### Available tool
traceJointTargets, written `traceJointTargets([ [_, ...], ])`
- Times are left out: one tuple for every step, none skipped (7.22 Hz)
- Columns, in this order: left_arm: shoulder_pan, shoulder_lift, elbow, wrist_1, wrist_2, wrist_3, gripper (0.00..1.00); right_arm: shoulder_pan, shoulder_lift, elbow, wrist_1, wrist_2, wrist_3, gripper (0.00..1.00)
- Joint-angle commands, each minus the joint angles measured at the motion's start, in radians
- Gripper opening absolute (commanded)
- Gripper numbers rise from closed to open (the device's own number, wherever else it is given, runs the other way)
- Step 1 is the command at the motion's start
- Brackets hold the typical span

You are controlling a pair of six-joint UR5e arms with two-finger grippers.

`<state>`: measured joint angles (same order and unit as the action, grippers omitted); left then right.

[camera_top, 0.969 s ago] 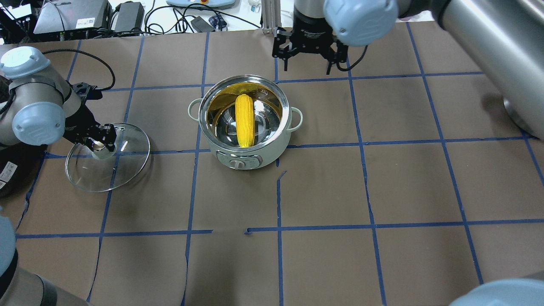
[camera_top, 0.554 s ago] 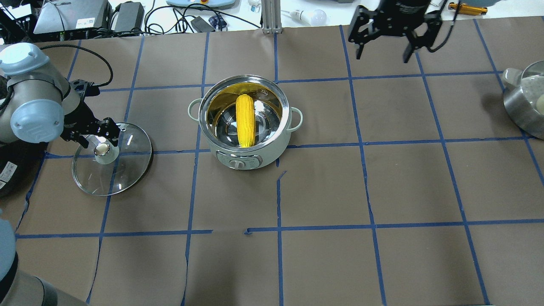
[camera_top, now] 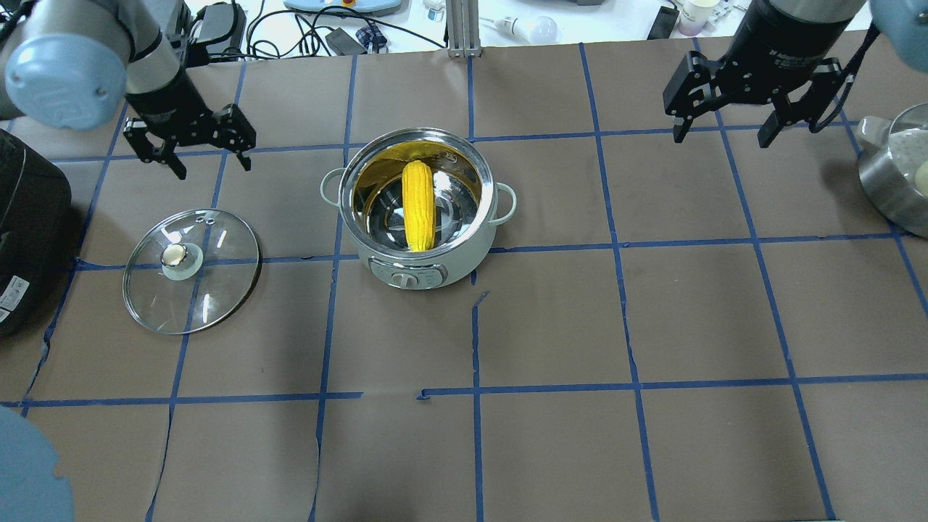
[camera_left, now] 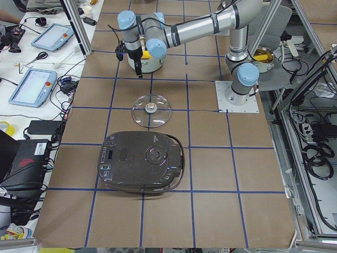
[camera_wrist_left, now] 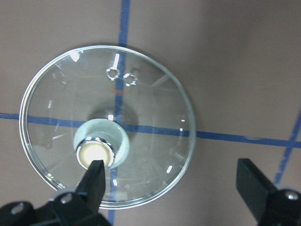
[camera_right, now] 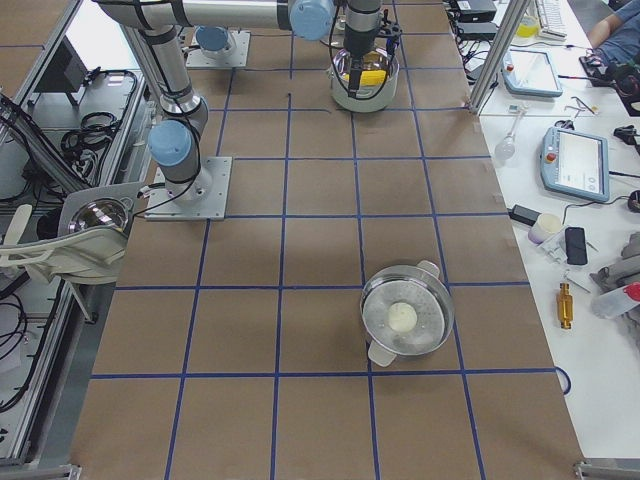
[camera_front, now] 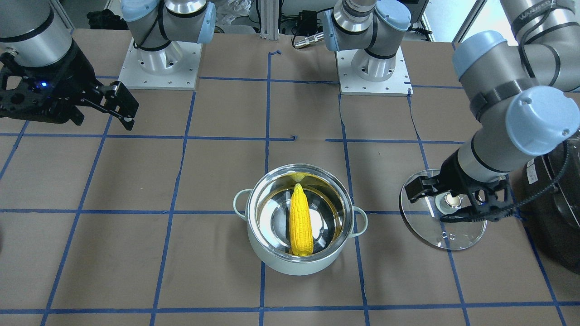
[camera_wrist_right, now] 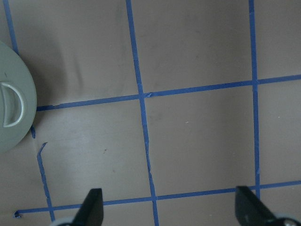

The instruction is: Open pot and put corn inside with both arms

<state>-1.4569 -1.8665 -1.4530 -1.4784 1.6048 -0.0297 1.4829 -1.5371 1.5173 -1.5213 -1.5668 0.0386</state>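
Observation:
The pale mint-green pot (camera_top: 417, 272) stands open at the table's middle, and also shows in the front-facing view (camera_front: 294, 267). The yellow corn (camera_top: 418, 206) lies inside it on the steel bottom (camera_front: 301, 222). The glass lid (camera_top: 210, 283) lies flat on the table left of the pot, knob (camera_top: 180, 259) up. My left gripper (camera_top: 212, 165) is open and empty, raised over the lid; the left wrist view looks down on the lid (camera_wrist_left: 141, 108) between its spread fingers. My right gripper (camera_top: 720, 136) is open and empty, far right of the pot, over bare table (camera_wrist_right: 171, 207).
A large black appliance (camera_top: 29, 217) sits at the left edge, close to the lid. A steel steamer pan (camera_top: 895, 181) holding a white item stands at the right edge. Cables and devices lie beyond the far edge.
My left gripper has let go of the lid knob and lifted away toward the far side. The lid stays flat. My right gripper has moved right, away from the pot.

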Motion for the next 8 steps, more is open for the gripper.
traceJointTargets([
  [-0.143, 0.071, 0.066, -0.074, -0.032, -0.065, 1.0, 0.051, -0.02, 0.037, -0.01, -0.047, 0.084, 1.0],
  [-0.141, 0.128, 0.066, -0.088, -0.075, -0.065, 1.0, 0.054, -0.021, 0.037, -0.008, -0.053, 0.072, 1.0],
  [-0.143, 0.188, 0.05, -0.111, -0.075, -0.038, 1.0, 0.054, -0.026, 0.035, -0.008, -0.042, 0.07, 1.0],
  [-0.138, 0.232, 0.031, -0.123, -0.069, 0.047, 1.0, 0.057, -0.028, 0.035, -0.008, -0.041, 0.069, 1.0],
  [-0.138, 0.26, 0.008, -0.123, -0.062, 0.05, 1.0, 0.057, -0.029, 0.035, -0.008, -0.039, 0.067, 1.0],
  [-0.138, 0.267, -0.027, -0.111, -0.062, 0.053, 1.0, 0.057, -0.031, 0.034, -0.007, -0.038, 0.067, 1.0],
  [-0.129, 0.28, -0.036, -0.106, -0.066, 0.057, 1.0, 0.057, -0.034, 0.034, -0.007, -0.032, 0.067, 1.0],
  [-0.131, 0.283, -0.043, -0.082, -0.062, 0.059, 1.0, 0.057, -0.034, 0.035, -0.007, -0.032, 0.067, 1.0],
])
